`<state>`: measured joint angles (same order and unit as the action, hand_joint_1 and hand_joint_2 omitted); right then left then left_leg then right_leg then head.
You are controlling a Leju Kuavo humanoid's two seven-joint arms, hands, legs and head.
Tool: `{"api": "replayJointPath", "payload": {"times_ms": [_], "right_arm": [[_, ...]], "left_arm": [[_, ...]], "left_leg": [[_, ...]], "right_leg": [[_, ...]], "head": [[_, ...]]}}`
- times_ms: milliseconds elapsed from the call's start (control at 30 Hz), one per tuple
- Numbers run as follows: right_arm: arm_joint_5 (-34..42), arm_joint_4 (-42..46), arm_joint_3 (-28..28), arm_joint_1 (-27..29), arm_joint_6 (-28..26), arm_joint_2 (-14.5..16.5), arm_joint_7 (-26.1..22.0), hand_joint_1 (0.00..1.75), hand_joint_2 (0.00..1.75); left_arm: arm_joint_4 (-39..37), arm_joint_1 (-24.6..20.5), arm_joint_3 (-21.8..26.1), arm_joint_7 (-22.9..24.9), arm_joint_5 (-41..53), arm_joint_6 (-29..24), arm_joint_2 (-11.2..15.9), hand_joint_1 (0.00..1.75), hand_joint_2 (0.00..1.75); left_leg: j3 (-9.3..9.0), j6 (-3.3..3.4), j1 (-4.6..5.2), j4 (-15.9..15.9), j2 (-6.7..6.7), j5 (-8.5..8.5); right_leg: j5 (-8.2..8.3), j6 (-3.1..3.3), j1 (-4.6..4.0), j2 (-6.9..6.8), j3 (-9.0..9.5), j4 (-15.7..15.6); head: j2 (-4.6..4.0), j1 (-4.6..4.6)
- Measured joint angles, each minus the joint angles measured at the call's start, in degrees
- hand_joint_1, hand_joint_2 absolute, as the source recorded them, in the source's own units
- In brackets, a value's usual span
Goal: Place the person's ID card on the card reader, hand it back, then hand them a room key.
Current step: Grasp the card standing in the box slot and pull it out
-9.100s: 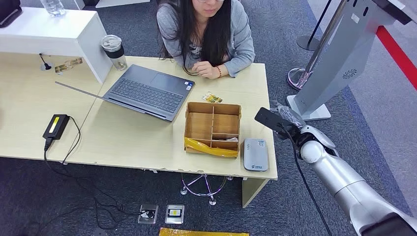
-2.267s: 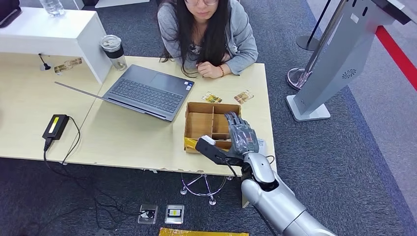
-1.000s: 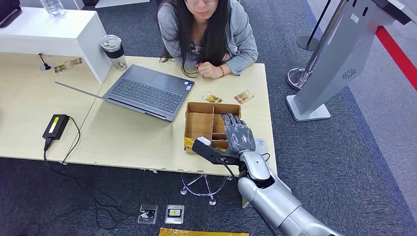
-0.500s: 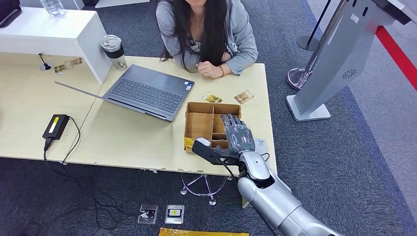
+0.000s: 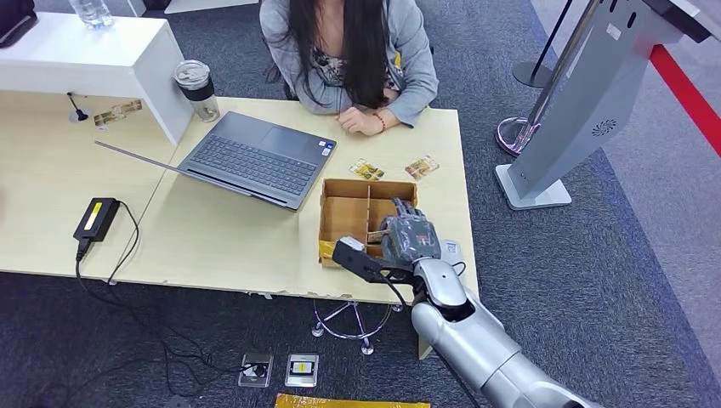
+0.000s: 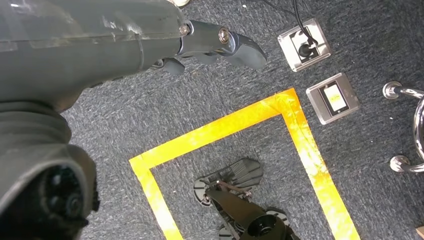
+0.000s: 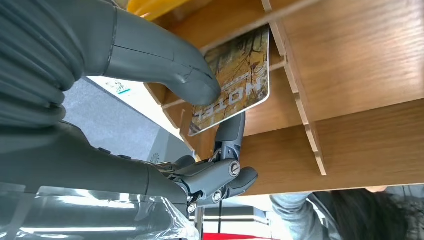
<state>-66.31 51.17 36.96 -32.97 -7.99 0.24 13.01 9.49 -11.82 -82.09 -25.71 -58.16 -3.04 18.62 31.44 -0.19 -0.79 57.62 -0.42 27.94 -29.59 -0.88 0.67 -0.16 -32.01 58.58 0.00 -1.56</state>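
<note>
On the far left of the desk (image 5: 212, 238) sits a black power adapter (image 5: 96, 218) with its cable running off the near edge. Behind it a white riser (image 5: 102, 59) stands at the far side, a lidded tumbler (image 5: 196, 88) just beside its right end. An open laptop (image 5: 255, 157) lies angled across the middle, with bare desktop between it and the near edge.

Right of the laptop is the wooden divided tray (image 5: 349, 212), a yellow strip along its near wall. The right hand (image 5: 406, 236) is over the tray's near right compartments. In the right wrist view the room key (image 7: 235, 82) — a printed card marked HOTEL — is pinched between the thick grey thumb (image 7: 165, 62) on its face and a dark finger (image 7: 231, 134) behind it; the remaining fingers are curled below. The card is tilted, one end down against the tray's partitions, the other end clear of the wood. The partition walls stand close on either side of it.

Just right of the hand, the grey card reader (image 5: 450, 249) peeks out at the near right corner of the desk, near the edge. On the far side of the tray two small cards (image 5: 366, 169) (image 5: 421, 166) lie flat, apart from each other, with open desktop around them up to the person (image 5: 357, 51), whose hand (image 5: 367, 124) rests on the far edge.

The left hand (image 6: 100, 35) hangs over grey carpet marked with yellow tape (image 6: 235, 125), its fingers loosely apart and holding nothing.
</note>
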Motion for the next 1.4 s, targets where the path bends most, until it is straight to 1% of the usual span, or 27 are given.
{"api": "replayJointPath", "payload": {"times_ms": [367, 600, 900, 1033, 1167, 1267, 1400], "right_arm": [[0.62, 0.13, -0.08, 0.03, 0.83, -0.04, 0.10, 1.75, 1.75], [0.68, 0.53, -0.32, -0.11, -0.65, -0.06, -0.50, 1.75, 1.75], [1.22, 9.19, -3.79, -4.79, 0.43, -0.72, -2.10, 1.75, 1.75], [2.02, 11.97, -5.62, -6.22, -1.45, -1.07, -4.48, 1.75, 1.75], [2.56, 12.92, -6.56, -7.31, -2.40, -1.24, -5.42, 1.75, 1.75], [2.90, 12.91, -6.90, -7.56, -3.50, -1.22, -5.98, 1.75, 1.75], [3.41, 10.98, -6.91, -8.62, -6.60, -0.96, -7.06, 1.75, 1.75]], "left_arm": [[0.00, 0.00, 0.00, 0.18, -0.03, -0.13, 0.00, 0.00, 0.00], [0.00, 0.02, 0.00, 0.17, -0.08, -0.15, -0.02, 0.00, 0.00], [0.00, 0.15, 0.00, -0.44, -0.07, -0.09, -0.02, 0.00, 0.00], [0.00, 0.19, 0.00, -0.63, -0.08, -0.09, -0.02, 0.00, 0.00], [0.00, 0.19, 0.00, -0.63, -0.10, -0.09, -0.02, 0.00, 0.00], [0.00, 0.19, 0.00, -0.63, -0.07, -0.08, -0.02, 0.00, 0.00], [0.00, 0.16, 0.00, -0.72, 0.04, -0.07, -0.02, 0.00, 0.00]], "left_leg": [[-0.02, 0.00, 0.00, 0.00, 0.01, 0.00], [-0.01, 0.00, 0.00, 0.00, 0.01, 0.00], [-0.05, -0.02, 0.00, 0.01, 0.04, -0.02], [-0.04, -0.02, 0.00, 0.01, 0.05, -0.02], [-0.04, -0.02, 0.00, 0.01, 0.06, -0.02], [-0.03, -0.02, 0.00, 0.01, 0.06, -0.02], [-0.02, -0.02, 0.00, 0.01, 0.05, -0.02]], "right_leg": [[0.00, 0.00, 0.00, 0.01, 0.00, 0.00], [0.00, 0.00, 0.00, 0.02, 0.00, 0.00], [0.03, 0.00, 0.00, 0.07, 0.00, 0.00], [0.03, 0.00, 0.00, 0.07, 0.00, 0.00], [0.03, 0.00, 0.00, 0.09, 0.00, 0.00], [0.03, 0.00, 0.00, 0.08, 0.00, 0.00], [0.03, 0.00, 0.00, 0.08, 0.01, 0.01]], "head": [[0.00, 0.01], [0.00, 0.01], [0.00, 0.01], [0.00, 0.00], [0.00, 0.01], [0.00, 0.00], [0.00, 0.01]]}}
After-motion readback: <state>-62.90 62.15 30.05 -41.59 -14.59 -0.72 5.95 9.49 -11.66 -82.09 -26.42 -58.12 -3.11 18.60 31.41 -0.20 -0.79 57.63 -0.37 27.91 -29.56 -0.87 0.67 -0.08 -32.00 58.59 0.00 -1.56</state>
